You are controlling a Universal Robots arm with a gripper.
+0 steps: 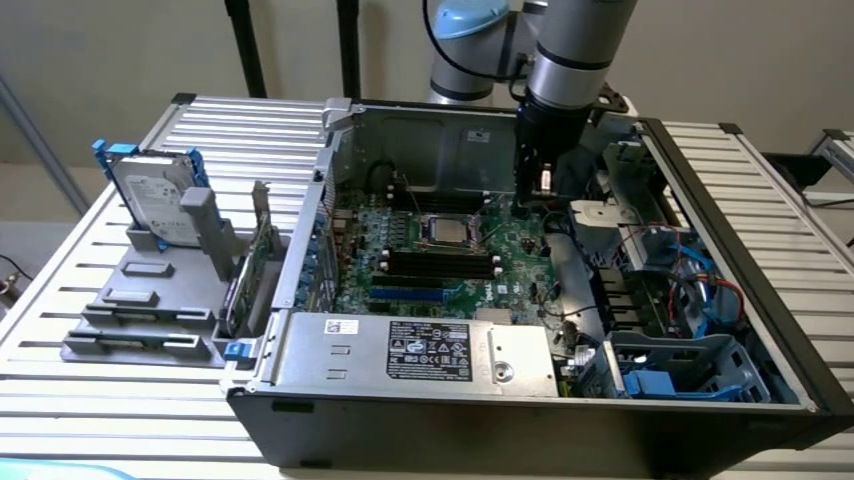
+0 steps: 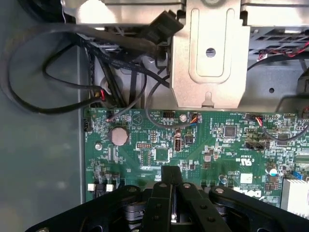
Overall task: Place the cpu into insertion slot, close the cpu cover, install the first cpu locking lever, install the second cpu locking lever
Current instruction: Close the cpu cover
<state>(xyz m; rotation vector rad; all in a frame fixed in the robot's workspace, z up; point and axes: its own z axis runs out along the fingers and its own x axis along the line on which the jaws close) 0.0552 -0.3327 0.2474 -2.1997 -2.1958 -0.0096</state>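
An open computer case lies on the slatted table with its green motherboard (image 1: 461, 285) facing up. In the middle of the board sits the insertion slot (image 1: 447, 232), a small square socket with a silvery rim. A pale square face, the cpu (image 1: 449, 233), seems to lie in it, framed by the silvery cpu cover (image 1: 430, 241). The locking levers are too small to make out. My gripper (image 1: 525, 205) hangs inside the case, to the exterior view's right of the slot and apart from it. In the wrist view my gripper (image 2: 172, 195) is shut over the motherboard (image 2: 217, 140), with nothing seen between the black fingers.
Long black memory slots (image 1: 434, 265) lie in front of the socket, then a silver power supply (image 1: 414, 350). Blue and black cables (image 1: 694, 290) crowd the case's right side. A hard drive (image 1: 154, 200) stands in a grey holder (image 1: 140, 310) outside. A metal bracket (image 2: 207, 53) and black cables (image 2: 58, 72) lie beyond the board.
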